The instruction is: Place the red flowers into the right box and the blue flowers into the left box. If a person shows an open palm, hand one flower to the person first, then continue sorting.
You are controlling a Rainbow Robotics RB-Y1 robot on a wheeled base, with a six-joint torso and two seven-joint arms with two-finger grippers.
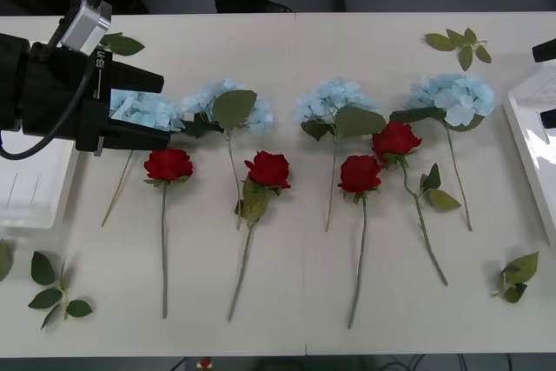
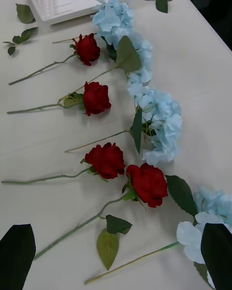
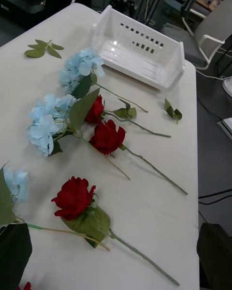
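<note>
The white table (image 1: 295, 49) carries all eight flowers in two rows. The left arm reaches in from the left edge, stretched flat above the table, its left tool (image 1: 165, 115) over the leftmost blue flower (image 1: 143, 110); in the left wrist view its black fingers (image 3: 14, 251) stand well apart at the two corners, released and holding nothing. The right tool (image 2: 116, 256) hovers beyond the right end of the rows, fingers (image 2: 217, 251) likewise spread and empty, with a blue cluster (image 2: 212, 217) just beside one of them.

The left box (image 1: 35, 188) lies at the table's left edge, partly under the left arm; the right box (image 1: 534, 141) lies at the right edge. Both hold no flowers.

Four blue flowers form the far row: the leftmost under the left tool, then three more (image 1: 228, 109) (image 1: 334, 103) (image 1: 456, 97). Four red flowers form the near row (image 1: 168, 164) (image 1: 268, 169) (image 1: 360, 174) (image 1: 396, 140), stems pointing toward the robot; the rightmost sits just beside its neighbour, below a blue flower's leaf.

Loose leaf sprigs (image 1: 459, 43) (image 1: 56, 288) (image 1: 519, 275) lie near the table's corners.
</note>
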